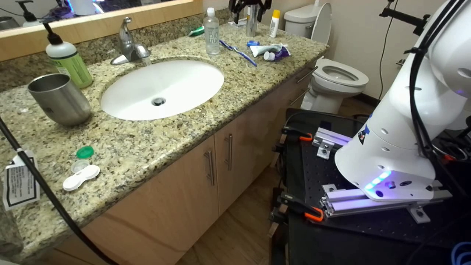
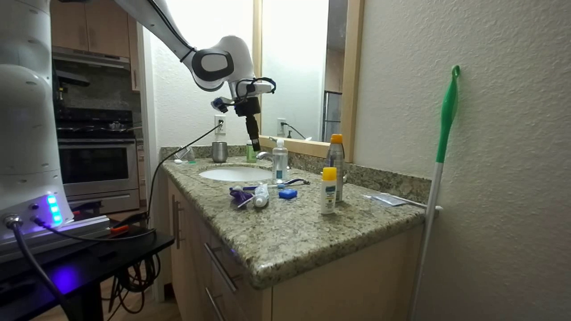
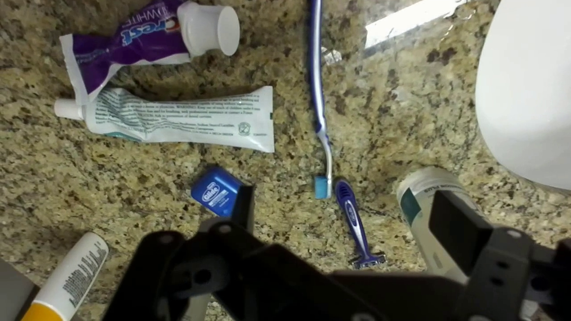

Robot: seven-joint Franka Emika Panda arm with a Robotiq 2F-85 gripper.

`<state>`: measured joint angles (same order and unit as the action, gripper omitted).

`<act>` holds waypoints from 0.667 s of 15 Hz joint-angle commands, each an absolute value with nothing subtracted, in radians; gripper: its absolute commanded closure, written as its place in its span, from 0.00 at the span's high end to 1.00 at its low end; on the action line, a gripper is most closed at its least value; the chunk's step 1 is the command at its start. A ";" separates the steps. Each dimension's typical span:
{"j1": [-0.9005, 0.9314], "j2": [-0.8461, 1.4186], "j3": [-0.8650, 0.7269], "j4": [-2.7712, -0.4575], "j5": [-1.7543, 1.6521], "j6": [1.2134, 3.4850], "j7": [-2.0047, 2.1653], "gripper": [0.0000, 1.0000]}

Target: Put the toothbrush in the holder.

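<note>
The toothbrush (image 3: 316,80) is slim, purple and white with blue bristles. It lies flat on the counter, also seen in both exterior views (image 1: 245,57) (image 2: 250,188). The holder is a grey metal tumbler (image 1: 62,99), upright beyond the sink; it also shows small in an exterior view (image 2: 219,152) and is out of the wrist view. My gripper (image 3: 350,218) is open and empty, above the counter; in the wrist view the bristle head lies just past the space between its fingers. It also shows in both exterior views (image 1: 248,19) (image 2: 255,148).
A purple razor (image 3: 354,218) lies at the brush head. A clear bottle (image 1: 212,35) stands near the right finger. Floss (image 3: 217,191), toothpaste tubes (image 3: 187,118) and a yellow-capped bottle (image 2: 328,191) are nearby. The sink (image 1: 176,81) and soap bottle (image 1: 71,64) lie toward the tumbler.
</note>
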<state>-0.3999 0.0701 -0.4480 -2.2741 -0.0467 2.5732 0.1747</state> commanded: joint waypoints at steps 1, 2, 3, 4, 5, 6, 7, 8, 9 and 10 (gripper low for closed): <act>-0.406 0.073 -0.442 -2.267 -0.044 2.570 0.173 1.00; -0.408 0.103 -0.442 -2.247 -0.030 2.569 0.180 1.00; -0.409 0.113 -0.441 -2.241 -0.019 2.561 0.175 1.00; -0.412 0.128 -0.440 -2.234 0.003 2.552 0.161 1.00; -0.415 0.139 -0.435 -2.229 0.037 2.544 0.135 1.00; -0.417 0.148 -0.431 -2.226 0.063 2.541 0.118 1.00; -0.417 0.156 -0.427 -2.221 0.082 2.540 0.100 1.00; -0.417 0.166 -0.423 -2.218 0.102 2.546 0.086 1.00; -0.406 0.130 -0.436 -2.253 0.055 2.566 0.131 1.00; -0.406 0.141 -0.433 -2.247 0.068 2.566 0.123 1.00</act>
<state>-0.3998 0.1419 -0.4394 -2.2486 0.0712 2.5677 0.1201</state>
